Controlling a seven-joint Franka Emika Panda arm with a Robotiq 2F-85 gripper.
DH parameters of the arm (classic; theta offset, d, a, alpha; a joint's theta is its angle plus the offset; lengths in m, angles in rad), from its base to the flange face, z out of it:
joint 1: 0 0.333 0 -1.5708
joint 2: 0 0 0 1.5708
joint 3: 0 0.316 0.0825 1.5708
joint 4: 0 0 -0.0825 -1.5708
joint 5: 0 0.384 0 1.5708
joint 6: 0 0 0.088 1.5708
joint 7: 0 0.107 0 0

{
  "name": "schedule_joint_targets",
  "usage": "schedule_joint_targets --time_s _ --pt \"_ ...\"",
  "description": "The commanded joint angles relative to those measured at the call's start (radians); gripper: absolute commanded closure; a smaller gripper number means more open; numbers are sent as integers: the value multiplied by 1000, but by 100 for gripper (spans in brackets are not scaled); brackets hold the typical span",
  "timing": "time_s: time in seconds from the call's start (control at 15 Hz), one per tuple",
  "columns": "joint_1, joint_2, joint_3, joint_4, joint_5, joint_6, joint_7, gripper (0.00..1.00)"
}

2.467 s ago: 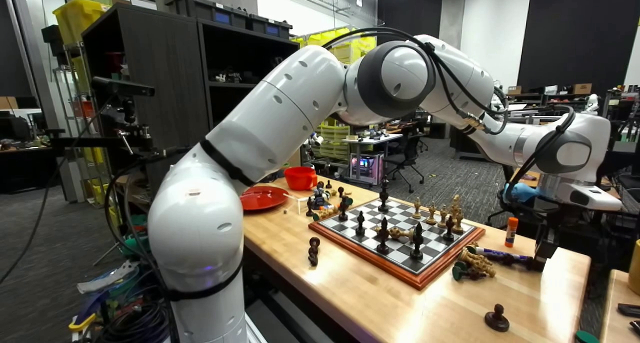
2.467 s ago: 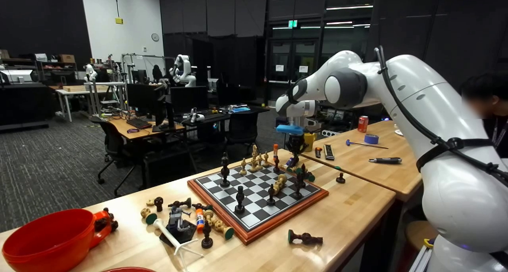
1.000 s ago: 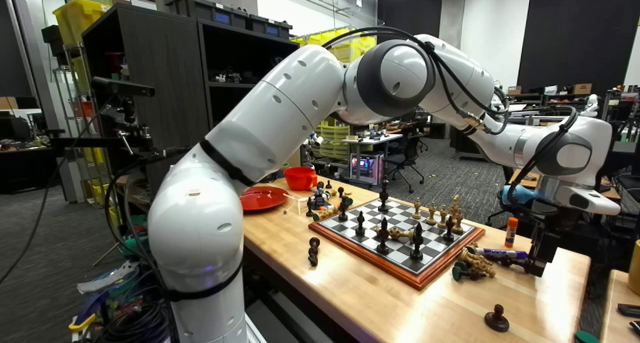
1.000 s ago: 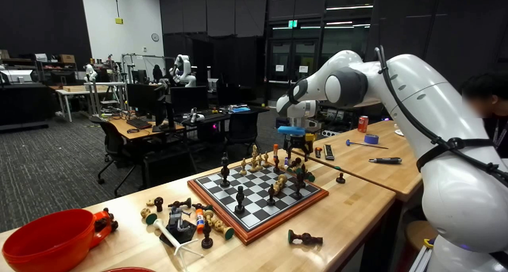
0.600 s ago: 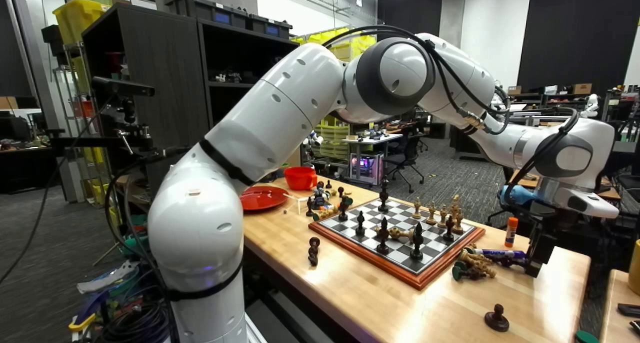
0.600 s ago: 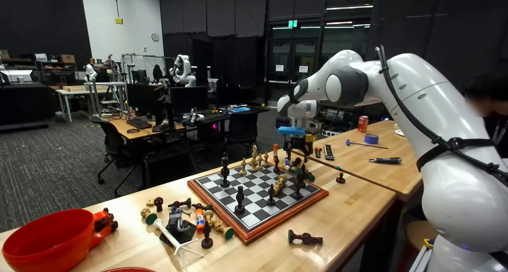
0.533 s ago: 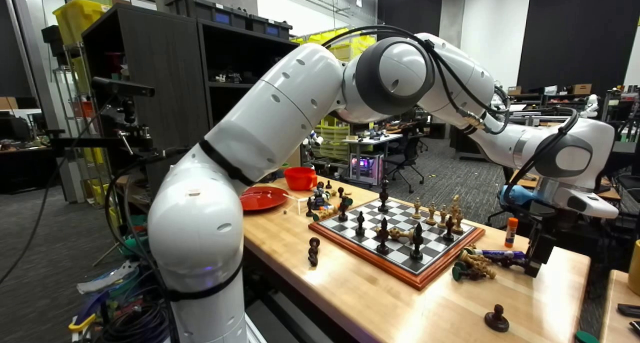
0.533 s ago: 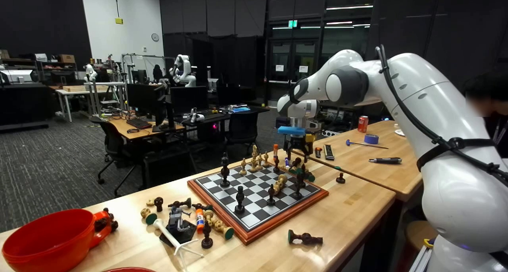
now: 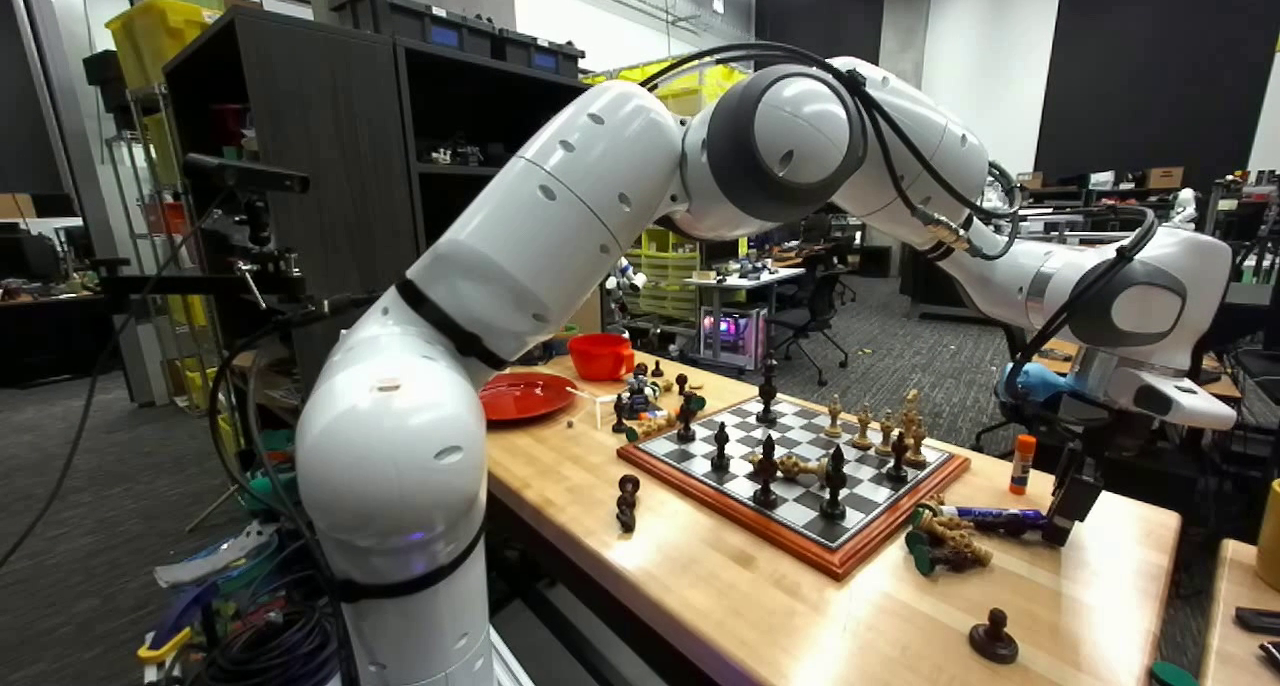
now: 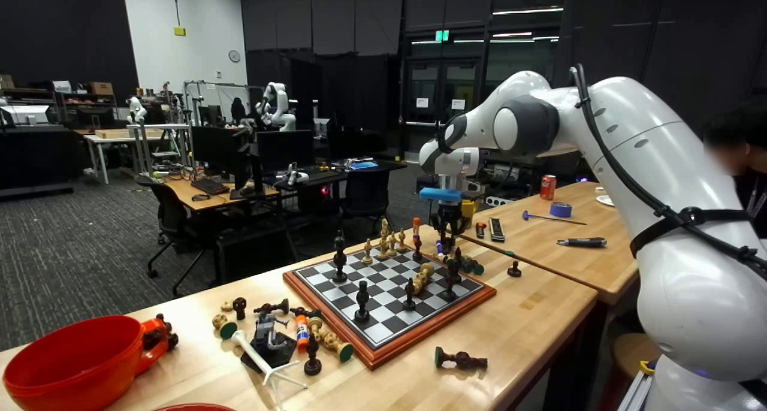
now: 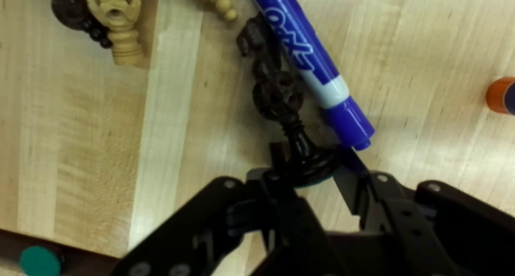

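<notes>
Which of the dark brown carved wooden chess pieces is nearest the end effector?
The dark brown piece lying alongside the purple-and-white cylindrical marker: it alone has its base between the jaws of the black two-fingered end effector.

Your fingers [image 11: 287,203] are black, the chess piece [image 11: 285,105] between them dark brown, the white-lettered marker [image 11: 312,62] blue-violet, the chessboard [image 10: 383,279] black-and-white checkered.

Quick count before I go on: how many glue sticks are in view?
2. An upright glue stick stands on the table near the hand; a second glue stick is across the chessboard from it, among scattered chess pieces. Others could be hidden behind things.
</notes>
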Motion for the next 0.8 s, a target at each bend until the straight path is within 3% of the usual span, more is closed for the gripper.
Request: schedule_joint_targets --time_s 0.0,0.73 --pt "0 -48 4 -47 9 -10 6 92" --pt "3 -74 8 -60 8 0 -3 92"
